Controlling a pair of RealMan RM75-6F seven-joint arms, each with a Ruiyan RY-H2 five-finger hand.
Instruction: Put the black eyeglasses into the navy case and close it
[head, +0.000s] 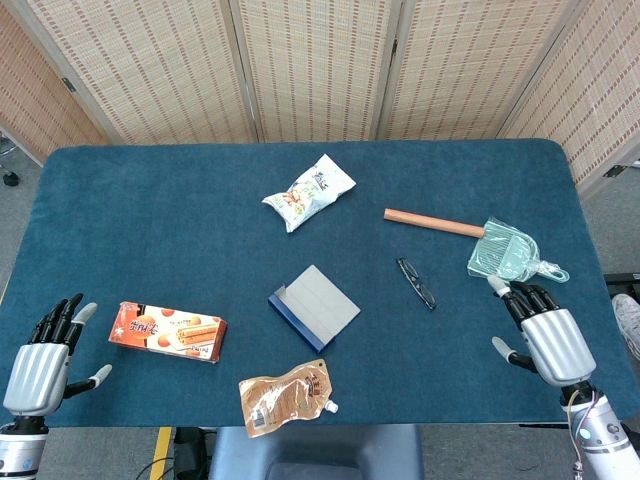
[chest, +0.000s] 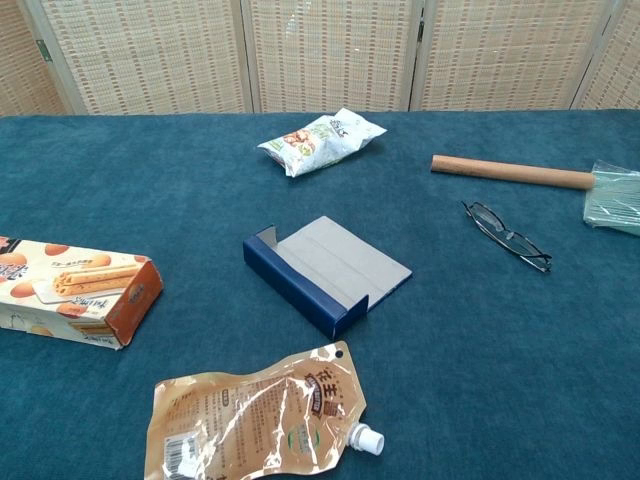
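Teal felt is covering the wide table (head: 150, 200), and everything is lying well spread out on it. Largest of the objects is the orange-and-white biscuit box (head: 167, 332) near the left edge, followed by the long wooden-handled brush with its pale green head (head: 505, 254) on the right. Next come the tan spouted refill pouch (head: 284, 396) at the near edge and the white-and-green snack bag (head: 309, 192) further back.

Sitting near the middle is the navy case (head: 314, 307), lying open with its grey lining facing up and its low navy wall toward the left. To its right, apart from it, the black thin-framed eyeglasses (head: 416, 283) are lying folded flat between the case and the brush head.

Both hands are showing only in the head view. The right hand (head: 545, 337) is hovering at the near right, fingers spread and holding nothing, nearer the brush head than anything else. The left hand (head: 42, 355) is waiting at the near left corner, fingers likewise apart and empty.

The step in hand is looking like the reach for the eyeglasses. Doing it well is meaning coming down over the frame's middle, pinching across the thin rims rather than the lenses, and avoiding the brush just behind. The flat frame is likely needing a careful, low pinch against the felt.
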